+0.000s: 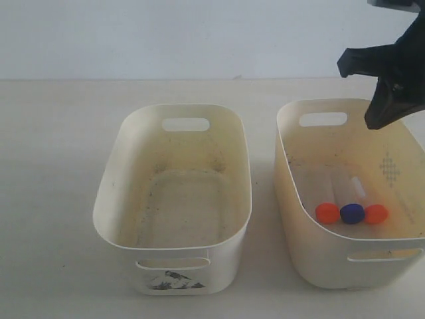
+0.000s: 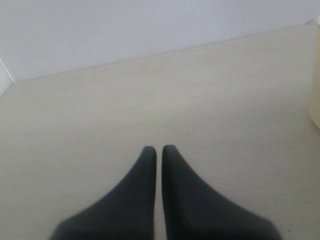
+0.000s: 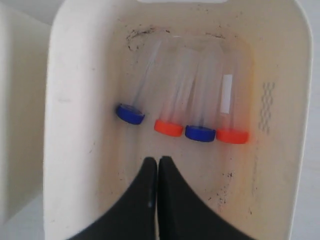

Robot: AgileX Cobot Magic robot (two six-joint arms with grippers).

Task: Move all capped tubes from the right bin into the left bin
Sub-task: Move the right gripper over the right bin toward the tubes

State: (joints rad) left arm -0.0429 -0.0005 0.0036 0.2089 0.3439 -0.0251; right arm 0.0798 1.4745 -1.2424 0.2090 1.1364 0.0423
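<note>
Four capped tubes lie side by side on the floor of the cream-yellow right bin: a blue-capped tube, an orange-capped tube, another blue-capped tube and another orange-capped tube. In the right wrist view they are the blue cap, orange cap, blue cap and orange cap. One blue cap shows by the bin's side wall. My right gripper hangs shut above this bin, holding nothing. The off-white left bin holds nothing. My left gripper is shut over bare table.
The two bins stand side by side with a narrow gap between them. The left bin's wall shows beside the right bin in the right wrist view. A cream bin edge sits at the border of the left wrist view. A pale wall backs the table.
</note>
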